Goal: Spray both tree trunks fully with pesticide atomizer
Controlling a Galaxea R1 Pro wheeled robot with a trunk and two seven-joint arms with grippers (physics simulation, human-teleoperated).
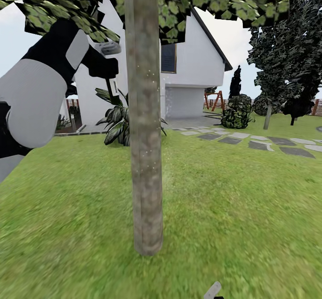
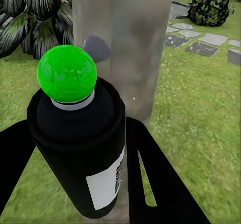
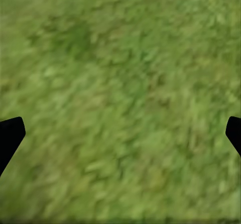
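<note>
A mottled grey-brown tree trunk [image 1: 144, 124] rises straight up the middle of the head view, with leaves overhead. My left arm is raised beside it on the left, and my left gripper [image 1: 105, 62] is shut on the pesticide atomizer [image 1: 110, 48] at upper-trunk height. In the left wrist view the atomizer [image 2: 75, 148] is a dark can with a white label and a green ball on top. It sits between my two black fingers [image 2: 150, 179], facing the trunk [image 2: 125, 38] close behind it. Faint pale specks float by the bark. My right gripper [image 3: 120, 133] hangs open over grass.
A dark palm-like shrub [image 1: 117, 120] stands just behind the trunk on the left. A white house [image 1: 192, 71] and grey stepping stones [image 1: 259, 143] lie beyond. Another tree with a thin pale trunk [image 1: 268, 116] and dark bushes [image 1: 236, 110] are at the right. Lawn [image 1: 232, 218] surrounds the trunk.
</note>
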